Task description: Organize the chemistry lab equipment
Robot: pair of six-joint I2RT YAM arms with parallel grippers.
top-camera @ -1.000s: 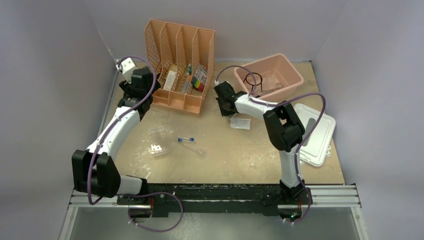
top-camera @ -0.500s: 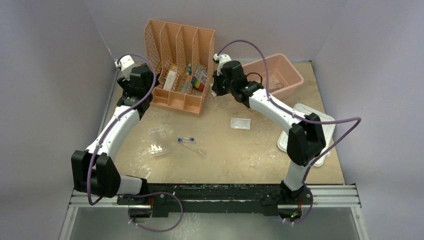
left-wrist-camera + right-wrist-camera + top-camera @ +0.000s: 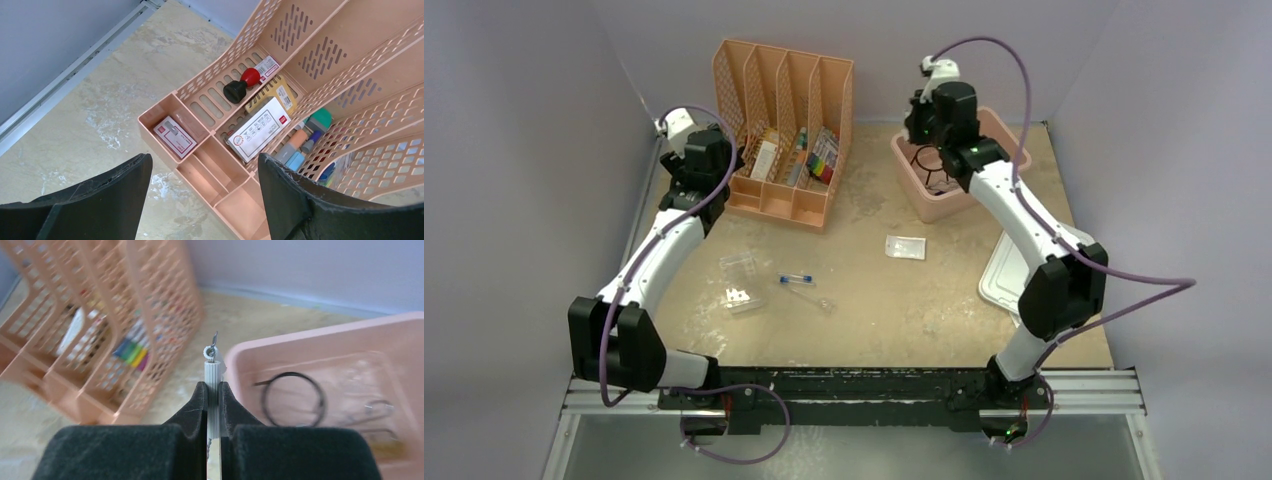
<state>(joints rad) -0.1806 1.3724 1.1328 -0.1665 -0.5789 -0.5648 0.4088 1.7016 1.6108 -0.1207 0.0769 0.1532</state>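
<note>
My right gripper [image 3: 929, 138] is shut on a white ribbed tube with a wire eyelet at its tip [image 3: 212, 367]. It looks like one side of the wire triangle, held above the near left rim of the pink tub [image 3: 280, 346]. A black wire ring with stem [image 3: 295, 397] and metal tongs [image 3: 374, 409] lie in the tub [image 3: 1014, 160]. A blue-capped tube [image 3: 796, 280], a clear tube [image 3: 812, 296] and a small white rack piece [image 3: 738, 297] lie on the table. My left gripper [image 3: 202, 175] is open and empty above the peach organizer's front corner [image 3: 170, 102].
The peach organizer [image 3: 784, 110] holds boxes, markers and a stamp at the back left. The white lid [image 3: 1009, 280] lies at the right under my right arm. A flat clear packet [image 3: 906, 247] and a clear box [image 3: 738, 264] lie mid-table.
My right arm has lifted from the table near the clear packet and swung back and right to the pink tub with the item in its jaws. The left arm has barely moved.
</note>
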